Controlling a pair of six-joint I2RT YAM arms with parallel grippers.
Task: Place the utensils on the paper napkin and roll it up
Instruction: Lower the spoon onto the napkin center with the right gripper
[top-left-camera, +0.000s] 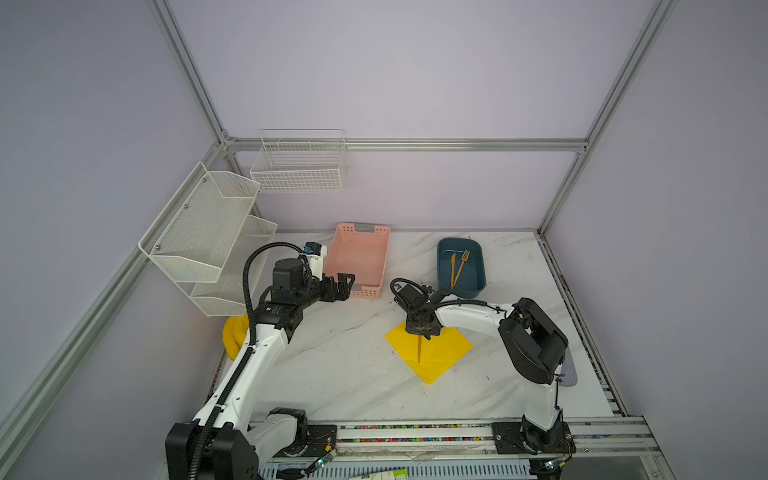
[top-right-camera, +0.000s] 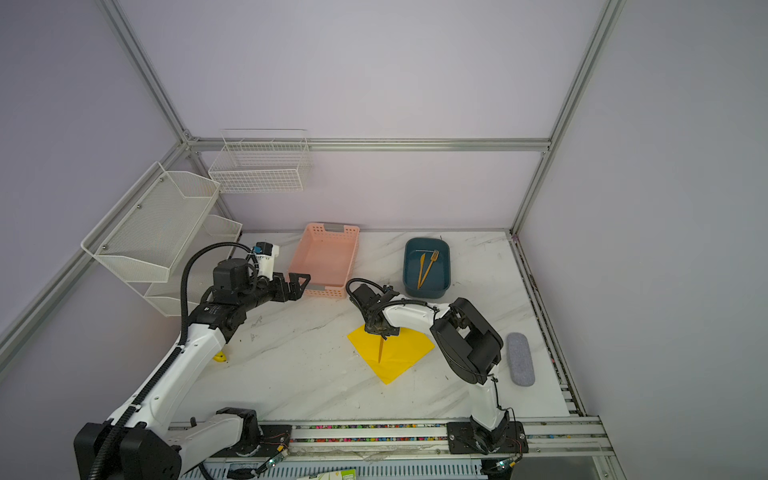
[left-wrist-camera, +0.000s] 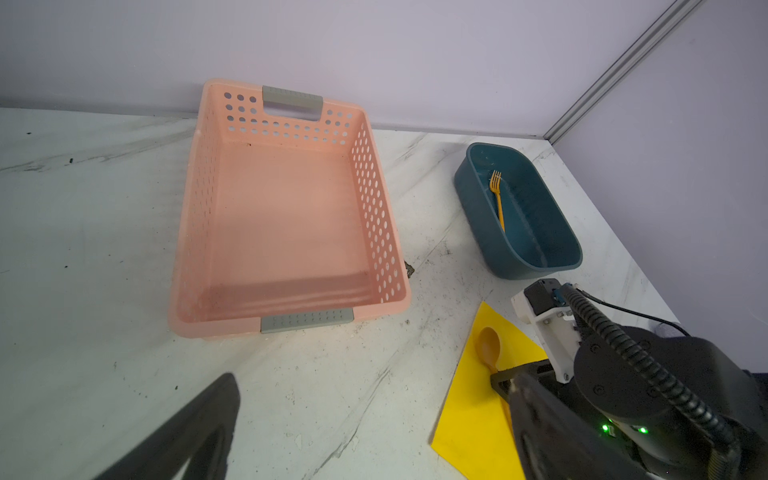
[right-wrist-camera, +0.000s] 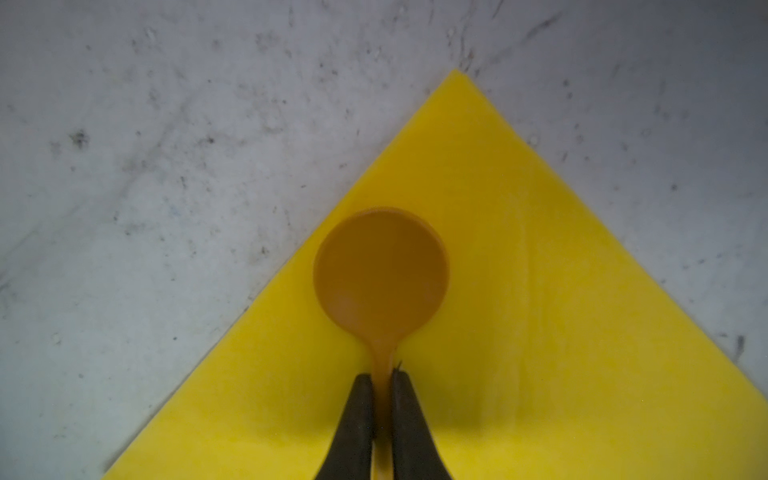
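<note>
The yellow paper napkin (top-left-camera: 444, 353) (top-right-camera: 405, 353) lies flat on the marble table like a diamond. My right gripper (right-wrist-camera: 382, 380) (top-left-camera: 422, 331) is shut on the neck of the orange spoon (right-wrist-camera: 380, 270). The spoon's bowl is over the napkin's far corner and its handle (top-left-camera: 419, 351) runs toward the front. I cannot tell whether the spoon touches the paper. The fork (top-left-camera: 461, 264) and knife (top-left-camera: 452, 270) lie in the blue tub (top-left-camera: 473, 286) behind. My left gripper (top-left-camera: 347, 284) (left-wrist-camera: 374, 386) hangs open and empty by the pink basket's front.
A pink perforated basket (top-left-camera: 365, 293) stands at the back, left of the tub. Yellow bananas (top-left-camera: 233, 338) lie behind my left arm. A grey pad (top-right-camera: 520, 361) lies at the right edge. White wire racks (top-left-camera: 208, 232) hang on the left wall.
</note>
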